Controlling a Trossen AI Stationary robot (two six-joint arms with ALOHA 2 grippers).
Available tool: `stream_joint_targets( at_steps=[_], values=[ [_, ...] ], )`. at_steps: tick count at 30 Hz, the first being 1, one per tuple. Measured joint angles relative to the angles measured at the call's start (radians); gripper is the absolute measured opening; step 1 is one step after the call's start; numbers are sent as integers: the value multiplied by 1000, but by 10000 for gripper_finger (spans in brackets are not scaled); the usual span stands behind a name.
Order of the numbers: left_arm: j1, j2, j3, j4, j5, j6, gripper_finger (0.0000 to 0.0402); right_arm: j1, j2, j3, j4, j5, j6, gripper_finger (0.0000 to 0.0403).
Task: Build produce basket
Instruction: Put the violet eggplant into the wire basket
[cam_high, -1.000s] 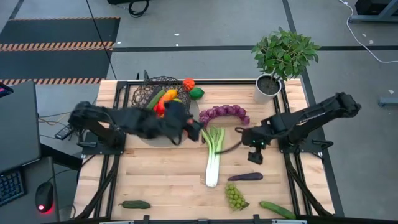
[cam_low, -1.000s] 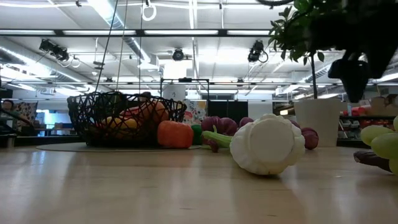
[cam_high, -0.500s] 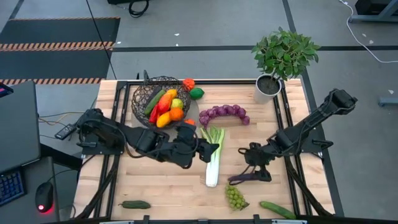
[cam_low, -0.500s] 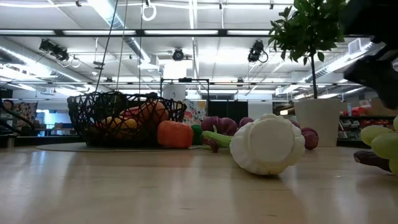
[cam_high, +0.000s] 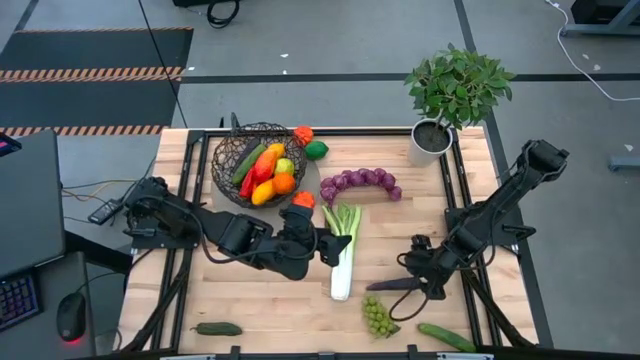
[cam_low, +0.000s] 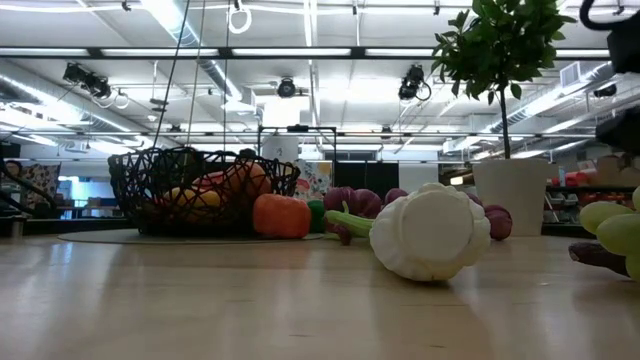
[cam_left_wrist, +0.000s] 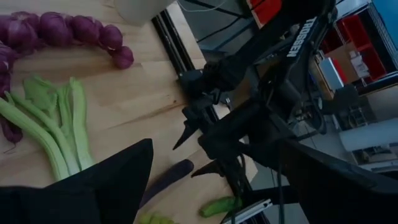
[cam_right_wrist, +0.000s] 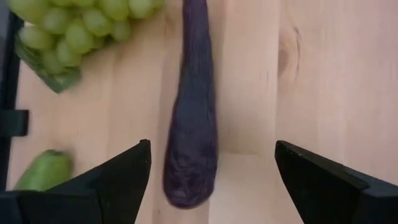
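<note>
Aubergine (cam_high: 395, 284): dark purple and long, lying on the table near the front right, just beyond the green grapes (cam_high: 377, 316); its long axis runs left to right across the table.
Right gripper (cam_high: 420, 272): right over the thick end of the aubergine, fingers spread apart and holding nothing; in the right wrist view the aubergine (cam_right_wrist: 193, 124) lies between the two fingers, lengthwise along the line of sight, so the fingers would close across its width.
Nearer arm: the right by far.
Left gripper (cam_high: 318, 243): near the table's middle, beside the leek (cam_high: 343, 250), fingers apart and empty.
Basket (cam_high: 232, 152): far left, well apart from the aubergine, already holding several pieces of produce.
</note>
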Motion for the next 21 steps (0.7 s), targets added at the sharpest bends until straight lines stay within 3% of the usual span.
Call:
stream_joint_targets(
  at_steps=[11,21],
  values=[
    [16,0,0,-1,1,24,357,12,4,-105,218,-20,43,315],
    [39,-1,0,14,3,28,357,17,170,-108,257,15,79,280]
  ],
)
